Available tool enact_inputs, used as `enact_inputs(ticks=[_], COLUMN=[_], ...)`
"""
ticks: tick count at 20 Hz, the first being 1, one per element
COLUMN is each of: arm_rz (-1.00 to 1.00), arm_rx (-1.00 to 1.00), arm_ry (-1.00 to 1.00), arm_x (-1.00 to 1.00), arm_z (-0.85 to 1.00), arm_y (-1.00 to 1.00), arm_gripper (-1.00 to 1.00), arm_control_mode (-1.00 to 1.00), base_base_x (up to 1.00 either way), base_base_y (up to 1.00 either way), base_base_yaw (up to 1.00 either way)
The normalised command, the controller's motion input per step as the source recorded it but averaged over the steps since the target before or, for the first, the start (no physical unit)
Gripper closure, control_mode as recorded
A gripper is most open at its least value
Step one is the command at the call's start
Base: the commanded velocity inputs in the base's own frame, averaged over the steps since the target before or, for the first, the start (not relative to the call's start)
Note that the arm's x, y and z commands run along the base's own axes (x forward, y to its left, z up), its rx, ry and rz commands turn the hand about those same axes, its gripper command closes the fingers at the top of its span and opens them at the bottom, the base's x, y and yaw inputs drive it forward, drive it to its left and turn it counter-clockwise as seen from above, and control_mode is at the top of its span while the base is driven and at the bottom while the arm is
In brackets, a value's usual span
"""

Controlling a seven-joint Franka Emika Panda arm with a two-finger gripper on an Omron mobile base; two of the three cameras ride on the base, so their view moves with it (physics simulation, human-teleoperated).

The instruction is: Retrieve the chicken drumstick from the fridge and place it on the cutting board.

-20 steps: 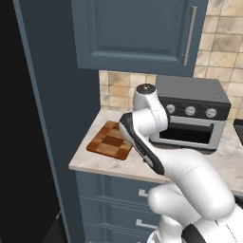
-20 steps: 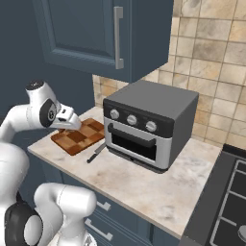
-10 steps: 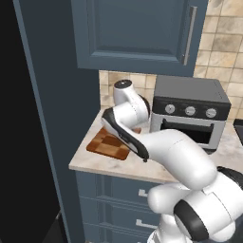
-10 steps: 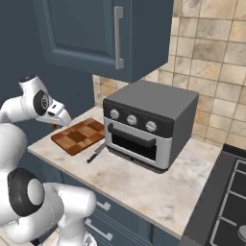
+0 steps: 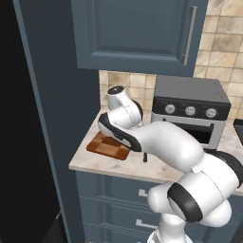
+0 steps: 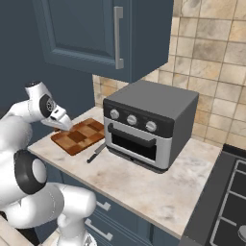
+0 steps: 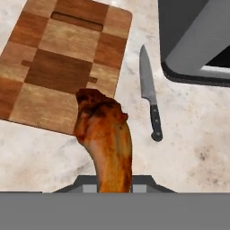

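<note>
One lumpy golden-brown chicken drumstick (image 7: 105, 141) hangs clenched in your pincer (image 7: 114, 182), now swung left over the marble tabletop (image 7: 188, 134) beside the checkered wooden cutting board (image 7: 63, 63); placement looks close.

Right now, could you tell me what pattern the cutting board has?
The cutting board is a checkered pattern of light and dark brown wood blocks, clearest in the hand view.

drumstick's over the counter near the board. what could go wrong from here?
1. The chicken drumstick hangs over the near edge of the cutting board; released now, it may land half on the marble counter.
2. The knife lies just beside the board; a sideways drift could knock it toward the toaster oven.
</note>
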Motion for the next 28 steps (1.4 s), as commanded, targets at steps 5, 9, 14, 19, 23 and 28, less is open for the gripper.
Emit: enact_inputs(ticks=[5, 9, 14, 19, 23, 28], arm_rz=[-0.06, -0.04, -0.04, -0.05, 0.00, 0.00], arm_rx=[0.00, 0.00, 0.00, 0.00, 0.08, 0.02], arm_ry=[0.00, 0.00, 0.02, 0.04, 0.00, 0.00], arm_x=[0.20, 0.34, 0.38, 0.41, 0.29, 0.32], arm_z=[-0.36, -0.40, -0.22, -0.15, -0.19, -0.34], arm_y=[0.00, 0.00, -0.07, -0.06, 0.00, 0.00], arm_gripper=[1.00, 1.00, 1.00, 1.00, 1.00, 1.00], arm_control_mode=[-1.00, -1.00, -1.00, -1.00, -1.00, -1.00], base_base_x=[0.00, 0.00, 0.00, 0.00, 0.00, 0.00], base_base_y=[0.00, 0.00, 0.00, 0.00, 0.00, 0.00], base_base_yaw=[0.00, 0.00, 0.00, 0.00, 0.00, 0.00])
